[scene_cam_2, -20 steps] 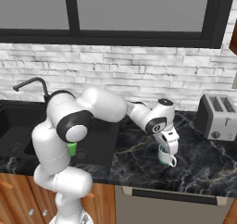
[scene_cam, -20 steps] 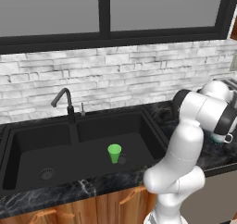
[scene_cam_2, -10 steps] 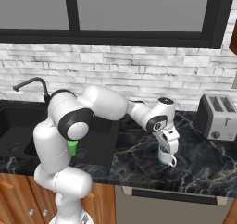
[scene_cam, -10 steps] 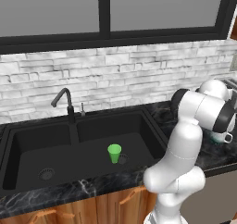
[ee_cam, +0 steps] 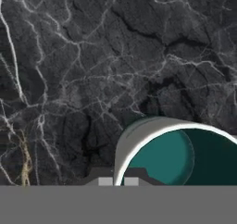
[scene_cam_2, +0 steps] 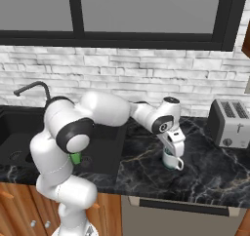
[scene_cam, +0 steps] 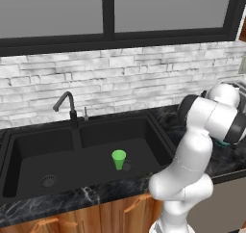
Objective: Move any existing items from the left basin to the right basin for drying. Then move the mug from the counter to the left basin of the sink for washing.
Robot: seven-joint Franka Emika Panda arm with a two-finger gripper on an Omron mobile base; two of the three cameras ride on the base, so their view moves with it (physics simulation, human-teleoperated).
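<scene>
The white mug (scene_cam_2: 172,160) with its teal inside is held just above the black marble counter (scene_cam_2: 141,174), right of the sink. My gripper (scene_cam_2: 170,148) reaches down onto it from above. In the hand view the mug's wall (ee_cam: 139,137) runs between the two fingertips, and the gripper (ee_cam: 118,182) is shut on that rim. The green cup (scene_cam: 118,159) stands upright in the right basin (scene_cam: 146,148), beside its drain. The left basin (scene_cam: 31,162) holds just its round drain. Part of the green cup (scene_cam_2: 75,158) peeks out behind my arm in the right base view.
A black curved faucet (scene_cam: 67,108) rises behind the sink's divider. A silver toaster (scene_cam_2: 229,123) stands on the counter to the right of the mug. A pale brick wall runs along the back under the window.
The fingers have closed on the mug's rim. The arm has lifted the mug up and a little left; the green cup stays where it was.
</scene>
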